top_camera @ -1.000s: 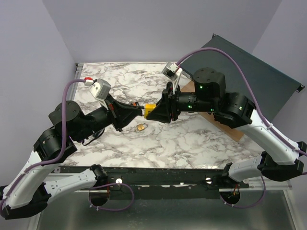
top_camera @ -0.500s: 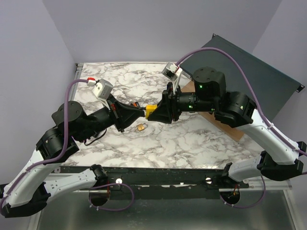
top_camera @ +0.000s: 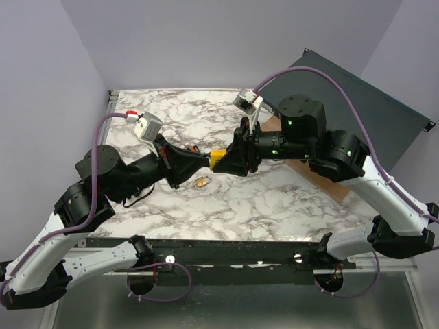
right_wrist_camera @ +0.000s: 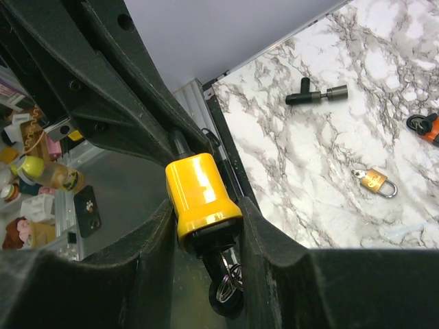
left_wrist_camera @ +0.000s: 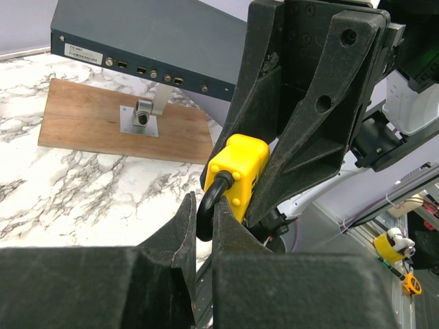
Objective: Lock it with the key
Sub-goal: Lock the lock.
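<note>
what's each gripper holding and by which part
Both hold the yellow padlock: the right gripper clamps its body, the left gripper pinches its black shackle.

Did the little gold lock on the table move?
No. The little gold lock lies in the same spot on the marble table, on the same grey veins as before.

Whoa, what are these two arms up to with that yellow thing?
Both arms hold a yellow padlock between them, above the table. The right fingers clamp its body, while the left fingers pinch its black shackle. A key sits in the padlock's underside, its ring dangling. A small brass lock lies on the table below, with neither arm touching it.
</note>
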Controlling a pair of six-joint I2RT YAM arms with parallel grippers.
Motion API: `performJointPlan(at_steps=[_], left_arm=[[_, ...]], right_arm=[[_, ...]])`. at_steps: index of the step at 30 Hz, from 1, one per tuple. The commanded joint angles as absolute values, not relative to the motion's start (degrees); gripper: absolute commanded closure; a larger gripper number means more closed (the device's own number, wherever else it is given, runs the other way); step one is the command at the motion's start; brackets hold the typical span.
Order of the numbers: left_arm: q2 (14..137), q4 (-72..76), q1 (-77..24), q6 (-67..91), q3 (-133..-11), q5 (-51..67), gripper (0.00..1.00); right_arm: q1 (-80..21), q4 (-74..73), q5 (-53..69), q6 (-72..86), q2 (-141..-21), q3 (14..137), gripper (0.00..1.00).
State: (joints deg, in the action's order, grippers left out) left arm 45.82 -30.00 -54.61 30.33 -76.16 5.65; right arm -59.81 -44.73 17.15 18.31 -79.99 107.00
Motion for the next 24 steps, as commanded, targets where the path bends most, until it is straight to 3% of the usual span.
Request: performJointPlan(at_steps=[1, 16, 24], left_arm=[[53.68, -23.99, -60.36, 38.36, -73.74, 26.67, 1.00], [55.52, -21.16, -62.58, 39.59, -74.10, 26.58, 1.00], [50.83, -23.49, -62.51, 36.22, -73.62, 16.91, 1.00]], right_arm=[[-60.33, -24.35, 11.35, 17.64, -88.14, 107.15, 0.99], [-60.39, -23.98, 12.35, 17.77, -89.47, 107.22, 0.99], [-60.40, -23.33, 11.95, 17.23, -87.15, 105.65, 0.99]])
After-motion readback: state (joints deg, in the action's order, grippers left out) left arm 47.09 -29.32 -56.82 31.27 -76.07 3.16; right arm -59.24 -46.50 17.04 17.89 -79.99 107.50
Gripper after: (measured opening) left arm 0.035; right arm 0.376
